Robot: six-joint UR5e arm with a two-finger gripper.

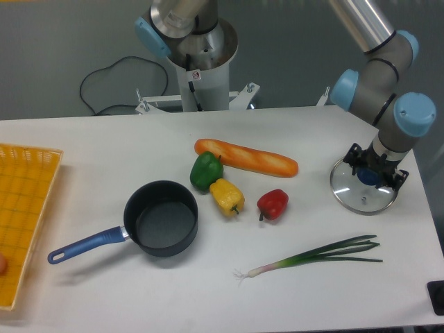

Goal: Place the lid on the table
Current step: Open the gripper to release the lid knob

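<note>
The lid (361,193), a round clear glass disc with a thin metal rim and a blue centre knob, is at the right side of the white table (104,146). It lies flat on the tabletop or just above it. My gripper (373,173) points down over the lid's centre. Its dark fingers (355,164) stand on either side of the knob and look open around it. The gripper hides the lid's far part.
A dark saucepan (161,219) with a blue handle sits left of centre. A baguette (246,157) and green (205,171), yellow (227,195) and red (272,204) peppers lie mid-table. A spring onion (312,257) lies front right. A yellow gridded tray (24,208) is at the left edge.
</note>
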